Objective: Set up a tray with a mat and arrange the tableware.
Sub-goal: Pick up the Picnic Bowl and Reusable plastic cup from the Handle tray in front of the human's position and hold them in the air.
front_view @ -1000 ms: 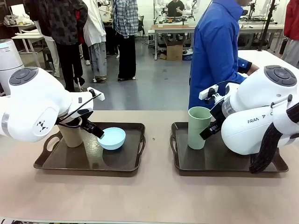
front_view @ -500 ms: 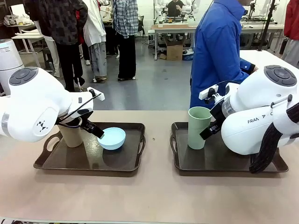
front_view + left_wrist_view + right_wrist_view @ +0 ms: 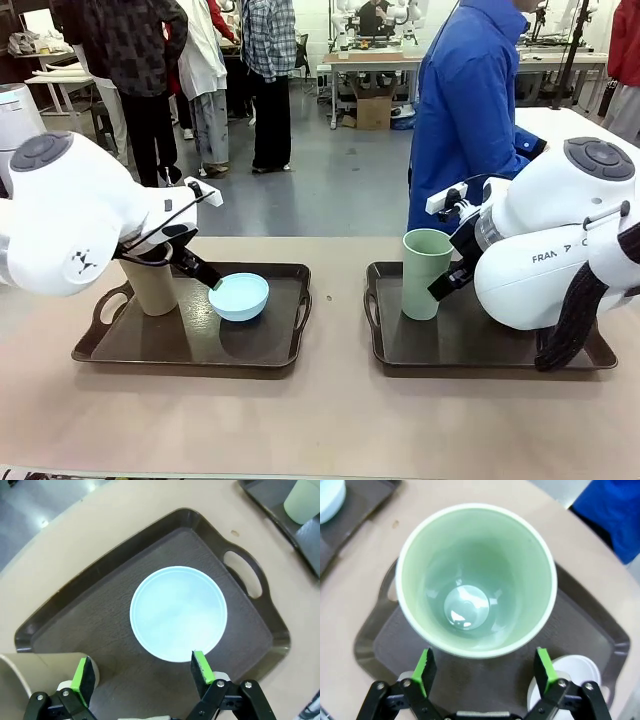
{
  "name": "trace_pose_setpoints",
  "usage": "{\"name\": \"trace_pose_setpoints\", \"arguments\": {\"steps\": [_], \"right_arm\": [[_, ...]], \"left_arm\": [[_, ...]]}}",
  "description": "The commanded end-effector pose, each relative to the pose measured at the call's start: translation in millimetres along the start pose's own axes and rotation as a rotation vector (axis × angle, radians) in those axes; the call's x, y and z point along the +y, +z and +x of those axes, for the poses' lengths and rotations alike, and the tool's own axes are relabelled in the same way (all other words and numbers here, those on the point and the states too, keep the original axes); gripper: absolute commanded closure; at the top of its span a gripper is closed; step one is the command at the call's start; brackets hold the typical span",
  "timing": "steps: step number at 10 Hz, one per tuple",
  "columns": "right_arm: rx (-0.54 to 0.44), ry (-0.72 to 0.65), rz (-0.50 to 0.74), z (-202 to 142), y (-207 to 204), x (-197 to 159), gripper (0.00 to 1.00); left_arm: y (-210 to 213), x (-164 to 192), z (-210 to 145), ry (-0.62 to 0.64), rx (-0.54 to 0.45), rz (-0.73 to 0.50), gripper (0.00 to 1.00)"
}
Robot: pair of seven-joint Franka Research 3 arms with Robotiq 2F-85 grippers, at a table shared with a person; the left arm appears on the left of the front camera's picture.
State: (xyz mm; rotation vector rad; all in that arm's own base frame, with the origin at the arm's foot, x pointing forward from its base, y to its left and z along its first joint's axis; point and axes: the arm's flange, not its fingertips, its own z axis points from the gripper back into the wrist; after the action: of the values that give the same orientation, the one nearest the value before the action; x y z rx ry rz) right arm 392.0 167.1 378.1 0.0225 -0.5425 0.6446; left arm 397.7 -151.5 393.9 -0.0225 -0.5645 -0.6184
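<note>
On the left brown tray point(image 3: 110, 345) stand the tan-brown cup point(image 3: 150, 287) and the light blue bowl point(image 3: 241, 297). My left gripper point(image 3: 207, 278) hangs open just above the bowl's near rim point(image 3: 178, 612), its green pads point(image 3: 200, 665) spread wide and the tan cup point(image 3: 30, 672) beside one finger. The pale green cup point(image 3: 427, 273) stands upright on the right tray point(image 3: 470, 345). My right gripper point(image 3: 484, 669) is open beside the green cup point(image 3: 476, 577). The white bowl point(image 3: 570, 672) sits on that tray beside one finger.
A person in a blue top point(image 3: 465, 110) stands at the far edge behind the right tray. Bare table runs between the two trays and along the front edge. Both tray handles point(image 3: 243, 572) stick out sideways. Other people stand well behind the table.
My left arm has shifted a little up, its gripper still close to the blue bowl. The right arm and the tableware have not moved.
</note>
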Motion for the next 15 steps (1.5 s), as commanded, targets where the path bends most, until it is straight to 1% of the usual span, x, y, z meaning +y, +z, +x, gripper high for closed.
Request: {"name": "trace_pose_setpoints", "arguments": {"steps": [1,2,3,4,5,6,7,8,9,10,11,12,13,14,15], "right_arm": [[0.085,-0.061,-0.021,-33,57,18,0.0],[0.145,-0.126,-0.032,-46,84,24,0.0],[0.227,-0.205,-0.063,-59,101,30,0.0],[0.263,-0.223,-0.059,-77,121,38,0.0],[0.263,-0.249,-0.061,-90,132,35,0.0],[0.265,-0.304,-0.043,-100,141,27,0.0],[0.265,-0.329,-0.006,-105,145,20,0.0],[0.226,-0.331,0.032,-106,147,11,0.0],[0.194,-0.359,0.104,-107,148,-4,0.0],[0.14,-0.385,0.262,-110,150,-21,0.0],[0.083,-0.432,0.351,-115,151,-35,0.0],[0.03,-0.471,0.437,-122,156,-53,0.0],[-0.011,-0.503,0.483,-130,162,-67,0.0],[-0.039,-0.55,0.534,-140,165,-81,0.0],[-0.075,-0.62,0.586,-154,165,-100,0.0]], "left_arm": [[44,-21,-35,-0.015,0.074,0.013,0.0],[61,-29,-41,0.004,0.118,0.037,0.0],[74,-38,-43,0.064,0.205,0.059,0.0],[88,-51,-49,0.119,0.243,0.036,0.0],[101,-58,-54,0.146,0.252,-0.01,0.0],[115,-61,-58,0.178,0.225,-0.022,0.0],[128,-60,-62,0.207,0.184,-0.047,0.0],[143,-51,-62,0.28,0.144,-0.129,0.0],[156,-32,-62,0.338,0.097,-0.222,0.0],[167,-10,-64,0.396,0.053,-0.297,0.0],[175,10,-68,0.438,0.028,-0.367,0.0],[184,31,-75,0.471,-0.001,-0.463,0.0],[192,50,-84,0.504,-0.027,-0.505,0.0],[197,68,-90,0.547,-0.031,-0.567,0.0],[194,91,-99,0.596,-0.04,-0.634,0.0]]}}
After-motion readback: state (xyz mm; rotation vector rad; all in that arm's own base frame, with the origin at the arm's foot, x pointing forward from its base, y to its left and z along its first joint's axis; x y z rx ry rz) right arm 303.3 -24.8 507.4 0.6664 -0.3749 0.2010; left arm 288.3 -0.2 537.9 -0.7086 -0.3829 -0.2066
